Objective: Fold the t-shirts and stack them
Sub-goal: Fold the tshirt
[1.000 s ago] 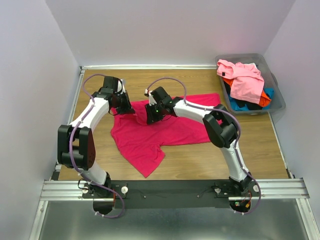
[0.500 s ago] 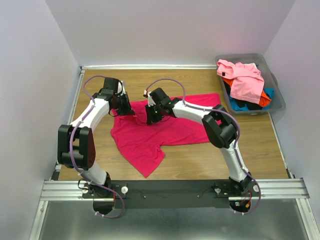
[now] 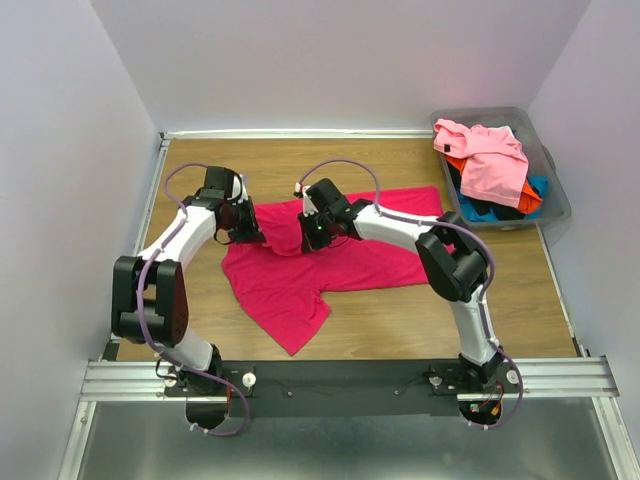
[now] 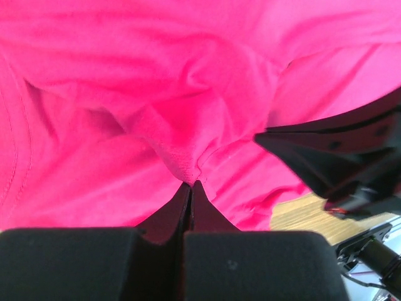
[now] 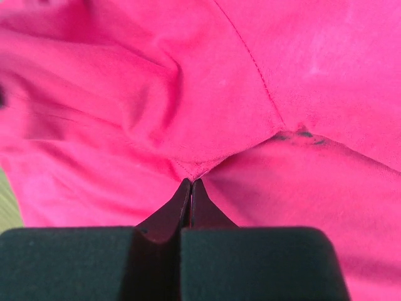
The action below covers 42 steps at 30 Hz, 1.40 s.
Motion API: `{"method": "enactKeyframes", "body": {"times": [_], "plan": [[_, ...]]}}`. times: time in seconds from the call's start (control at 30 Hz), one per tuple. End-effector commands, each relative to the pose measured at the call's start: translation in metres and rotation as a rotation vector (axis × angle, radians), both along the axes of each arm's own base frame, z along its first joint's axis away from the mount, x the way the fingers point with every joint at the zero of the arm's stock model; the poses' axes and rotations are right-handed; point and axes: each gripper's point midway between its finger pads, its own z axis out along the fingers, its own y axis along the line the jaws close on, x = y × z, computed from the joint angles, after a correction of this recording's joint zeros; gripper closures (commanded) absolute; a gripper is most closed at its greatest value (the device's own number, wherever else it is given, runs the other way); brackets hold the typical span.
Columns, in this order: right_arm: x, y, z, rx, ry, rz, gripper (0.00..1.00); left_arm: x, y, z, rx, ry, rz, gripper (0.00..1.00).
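The crimson-magenta t-shirt (image 3: 330,262) lies spread on the wooden table, one part reaching toward the near edge. My left gripper (image 3: 252,232) is shut on a pinched fold of it near its far left edge; the wrist view shows cloth (image 4: 188,157) held at the tips (image 4: 190,184). My right gripper (image 3: 312,235) is shut on another fold of the same shirt (image 5: 207,125), at its tips (image 5: 190,182). Both grippers stand close together over the shirt's far edge. Other t-shirts, light pink (image 3: 490,155), orange, blue and black, are piled in the bin.
A grey plastic bin (image 3: 555,190) sits at the far right corner of the table. White walls close the left, back and right sides. A metal rail (image 3: 340,378) with the arm bases runs along the near edge.
Both grippers moved a little nearer, dragging the shirt's far left edge with them; the cloth between them is bunched up more.
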Motion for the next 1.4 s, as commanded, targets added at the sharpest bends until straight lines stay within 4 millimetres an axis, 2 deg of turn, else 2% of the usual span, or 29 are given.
{"method": "enactKeyframes", "body": {"times": [0.0, 0.2, 0.47, 0.63, 0.73, 1.0, 1.23, 1.37], "plan": [[-0.002, 0.0, 0.024, 0.022, -0.039, -0.012, 0.99, -0.014, 0.006, -0.001, 0.02, 0.001, -0.011, 0.98], [-0.004, 0.001, 0.033, 0.036, -0.034, -0.008, 0.99, -0.03, 0.01, -0.004, 0.032, 0.025, -0.011, 0.98], [-0.003, -0.005, 0.029, 0.023, -0.006, -0.017, 0.99, -0.044, 0.01, 0.007, 0.021, 0.024, -0.004, 0.98], [0.001, -0.014, 0.022, 0.005, 0.014, -0.028, 0.99, -0.057, 0.005, -0.004, -0.011, 0.05, -0.024, 0.98], [-0.001, -0.016, 0.014, -0.002, 0.046, -0.011, 0.99, -0.067, 0.002, -0.018, -0.033, 0.085, -0.035, 0.98], [0.001, -0.02, 0.02, -0.006, 0.062, -0.007, 0.99, -0.066, 0.002, -0.03, -0.025, 0.104, -0.027, 0.97], [-0.008, -0.03, 0.005, -0.049, 0.131, -0.003, 0.99, -0.073, 0.003, -0.05, -0.018, 0.148, -0.033, 0.97], [-0.015, -0.033, -0.002, -0.069, 0.172, -0.006, 0.99, -0.075, 0.0, -0.052, -0.024, 0.156, -0.042, 0.97]]}}
